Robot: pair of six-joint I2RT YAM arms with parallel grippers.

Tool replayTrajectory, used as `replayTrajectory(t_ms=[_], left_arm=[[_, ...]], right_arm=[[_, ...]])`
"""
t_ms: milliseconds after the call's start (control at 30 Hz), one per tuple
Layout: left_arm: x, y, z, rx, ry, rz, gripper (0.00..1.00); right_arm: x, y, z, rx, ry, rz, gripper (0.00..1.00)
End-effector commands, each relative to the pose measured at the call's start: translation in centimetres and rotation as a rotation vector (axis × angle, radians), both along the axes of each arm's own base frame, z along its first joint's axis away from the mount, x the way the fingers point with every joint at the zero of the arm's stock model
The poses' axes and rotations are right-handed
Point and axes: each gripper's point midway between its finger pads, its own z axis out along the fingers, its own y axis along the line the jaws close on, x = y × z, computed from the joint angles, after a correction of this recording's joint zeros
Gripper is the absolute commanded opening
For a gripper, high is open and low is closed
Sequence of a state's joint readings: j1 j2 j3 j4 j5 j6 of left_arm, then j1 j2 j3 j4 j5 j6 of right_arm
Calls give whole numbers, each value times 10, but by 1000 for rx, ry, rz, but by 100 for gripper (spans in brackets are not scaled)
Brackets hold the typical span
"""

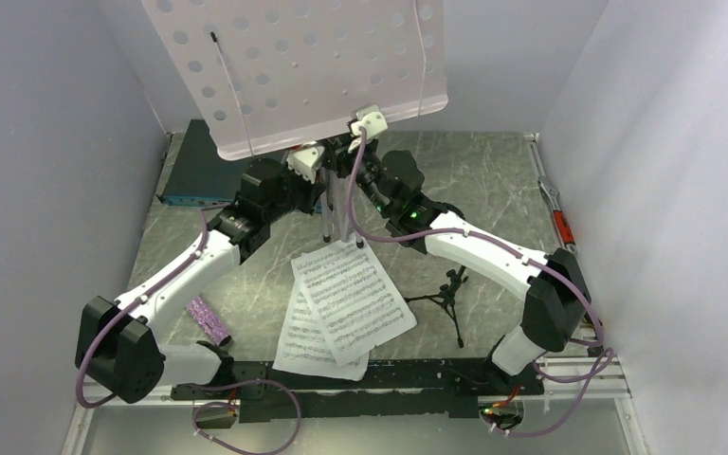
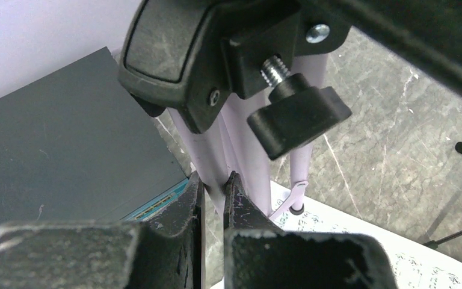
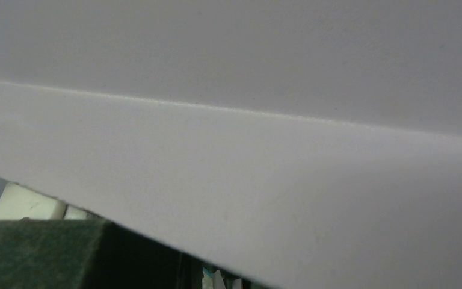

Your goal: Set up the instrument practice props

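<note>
Left gripper (image 2: 216, 192) is pinching the upright music stand (image 1: 294, 66) low on its pole; right gripper (image 1: 370, 121) is sitting higher at the tray lip, grip unclear. Pages (image 1: 351, 294) are lying in front of the stand's feet.

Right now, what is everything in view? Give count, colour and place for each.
stand: one, pale lilac, perforated, back centre
pages: two, white, overlapping flat in front of the stand
mic stand: one, black, right of the pages
mic: one, glittery purple, lying left of the pages
box: one, dark with a blue front edge, back left
red-handled item: one, by the right wall
table: one, grey marbled
arms: two, black and white, reaching to the stand
left tool: one, black, closed on a stand leg
right tool: one, white-tipped, at the stand's lower lip, grip unclear
</note>
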State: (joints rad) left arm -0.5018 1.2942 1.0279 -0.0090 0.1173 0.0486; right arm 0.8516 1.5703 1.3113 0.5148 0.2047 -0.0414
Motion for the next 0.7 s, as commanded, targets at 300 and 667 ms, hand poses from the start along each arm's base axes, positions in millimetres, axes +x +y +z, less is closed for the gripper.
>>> replayTrajectory(t_ms=[300, 667], left_arm=[[5, 60, -73, 313, -2, 212, 3], [5, 65, -84, 393, -18, 245, 3]], right_arm=[[-126, -99, 256, 644, -516, 136, 0], [-130, -98, 259, 678, -562, 161, 0]])
